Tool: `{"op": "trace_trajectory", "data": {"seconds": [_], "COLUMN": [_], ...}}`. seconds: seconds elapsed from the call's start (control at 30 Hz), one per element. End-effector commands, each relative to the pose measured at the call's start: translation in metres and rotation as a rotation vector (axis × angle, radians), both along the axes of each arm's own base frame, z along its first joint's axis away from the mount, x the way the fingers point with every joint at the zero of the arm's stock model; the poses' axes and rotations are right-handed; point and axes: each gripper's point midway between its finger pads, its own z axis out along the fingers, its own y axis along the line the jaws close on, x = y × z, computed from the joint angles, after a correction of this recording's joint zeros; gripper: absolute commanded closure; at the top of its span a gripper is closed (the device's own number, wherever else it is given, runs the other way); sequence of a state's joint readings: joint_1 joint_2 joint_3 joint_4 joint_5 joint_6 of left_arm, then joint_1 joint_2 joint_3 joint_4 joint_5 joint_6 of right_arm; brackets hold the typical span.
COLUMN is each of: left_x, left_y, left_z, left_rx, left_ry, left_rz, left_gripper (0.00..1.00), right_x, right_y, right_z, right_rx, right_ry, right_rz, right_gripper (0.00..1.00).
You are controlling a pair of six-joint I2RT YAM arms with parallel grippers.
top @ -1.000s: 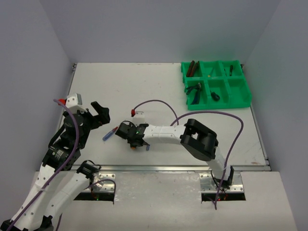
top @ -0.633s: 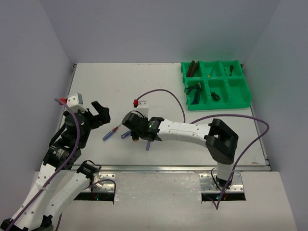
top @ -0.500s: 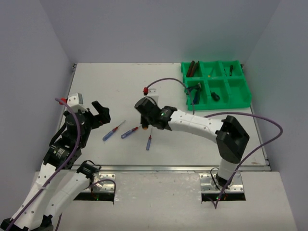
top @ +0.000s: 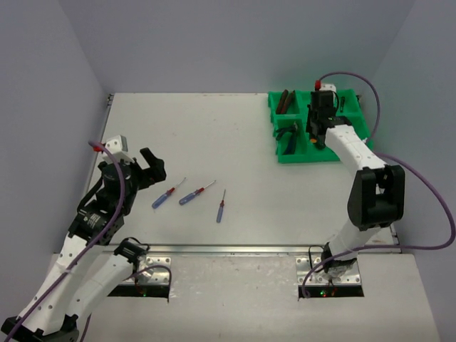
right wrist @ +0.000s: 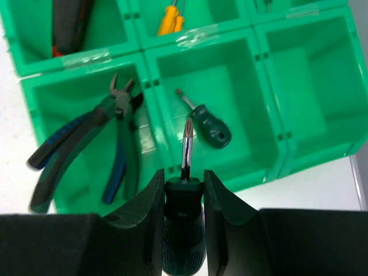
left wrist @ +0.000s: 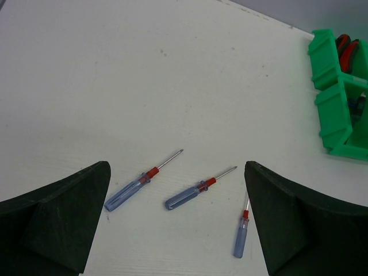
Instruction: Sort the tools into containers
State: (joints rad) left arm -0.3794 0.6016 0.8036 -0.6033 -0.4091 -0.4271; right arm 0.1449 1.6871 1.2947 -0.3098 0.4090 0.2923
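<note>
Top external view: three blue-handled screwdrivers with red collars lie on the white table [top: 235, 135] in front of the left arm. The left screwdriver [top: 168, 194] and the middle screwdriver [top: 197, 192] lie slantwise, handles toward the near left and tips toward the far right. The right screwdriver [top: 221, 206] lies almost straight, with its tip pointing away from the arms. The left gripper [top: 157, 164] hangs just left of them with its fingers spread. The right gripper [top: 315, 132] is over the green tray [top: 306, 158] at the far right of the table. From here I cannot tell how its fingers stand.

Left wrist view: the two black fingers [left wrist: 57, 224] stand wide apart and touch nothing. All three screwdrivers lie apart from one another on the table between them.

Right wrist view: the fingers [right wrist: 152, 195] pinch a dark green-handled screwdriver [right wrist: 183, 230] by the top of its handle. Its steel shaft and cross tip point straight ahead over the near middle compartment. A stubby screwdriver [right wrist: 207, 126] with a dark green handle lies slantwise in that compartment. The near left compartment holds blue-handled pliers [right wrist: 86, 144]. In the far row, red-black pliers [right wrist: 69, 23] lie in the left compartment and orange-handled screwdrivers [right wrist: 169, 20] in the middle one.
</note>
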Motion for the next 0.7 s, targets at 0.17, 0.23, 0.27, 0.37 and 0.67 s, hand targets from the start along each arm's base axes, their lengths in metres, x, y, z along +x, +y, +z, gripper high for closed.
{"op": "trace_trajectory", "data": {"seconds": [0.17,0.23,0.27,0.37,0.67], "left_x": [0.007,0.008,0.008,0.008,0.009], "left_y": [-0.005,-0.006,-0.006,-0.005,-0.004], "left_z": [0.004,0.002,0.002,0.001,-0.001], "left_rx": [-0.002,0.001,0.002,0.006,0.015], "left_ry": [-0.02,-0.011,-0.009,-0.006,0.003], "left_rz": [-0.014,-0.017,-0.016,-0.011,-0.001], "left_gripper": [0.0,0.0,0.0,0.0,0.0], "right_x": [0.047,0.057,0.059,0.061,0.049], "right_y": [-0.054,-0.056,-0.061,-0.077,-0.044], "right_z": [-0.021,-0.022,-0.028,-0.024,0.026], "right_rx": [0.026,0.0,-0.018,-0.069,0.115], "right_ry": [0.024,0.029,0.046,0.048,-0.039], "right_rz": [0.064,0.077,0.059,-0.013,0.024], "right_gripper": [0.99,0.96,0.91,0.61,0.01]}}
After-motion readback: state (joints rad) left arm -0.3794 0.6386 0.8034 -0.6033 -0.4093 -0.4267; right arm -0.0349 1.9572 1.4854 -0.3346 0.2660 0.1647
